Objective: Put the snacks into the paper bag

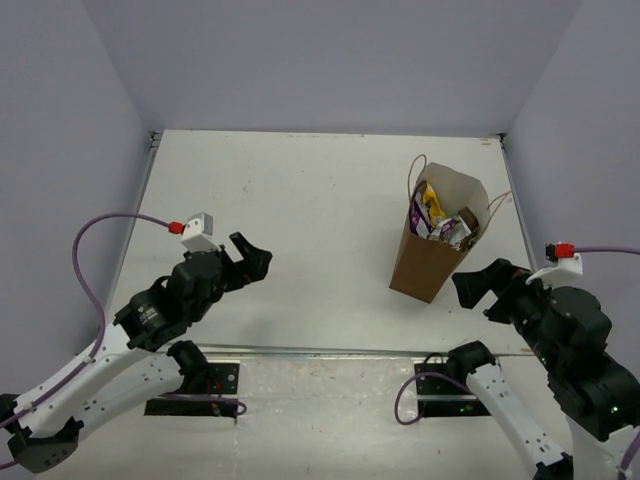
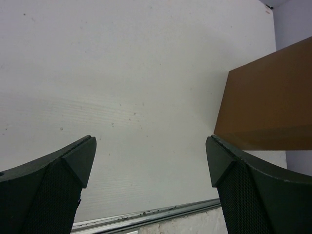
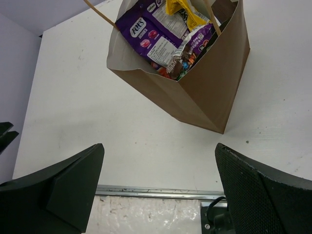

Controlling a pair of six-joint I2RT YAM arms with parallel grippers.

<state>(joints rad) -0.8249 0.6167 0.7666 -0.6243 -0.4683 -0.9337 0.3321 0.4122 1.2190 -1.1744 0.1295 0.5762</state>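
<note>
The brown paper bag (image 1: 425, 265) stands upright at the right of the table, with snacks inside it. The right wrist view shows the bag (image 3: 214, 87) holding a purple Fox's pouch (image 3: 146, 31), a yellow wrapper (image 3: 183, 9) and small coloured wrappers (image 3: 183, 63). The left wrist view shows only one brown side of the bag (image 2: 265, 97). My left gripper (image 1: 255, 258) is open and empty over the table's left part. My right gripper (image 1: 472, 292) is open and empty just right of the bag's base.
A metal strip (image 1: 330, 351) runs along the table's near edge. Grey walls close the table in at the back and both sides. No loose snacks show on the white table (image 1: 300, 200).
</note>
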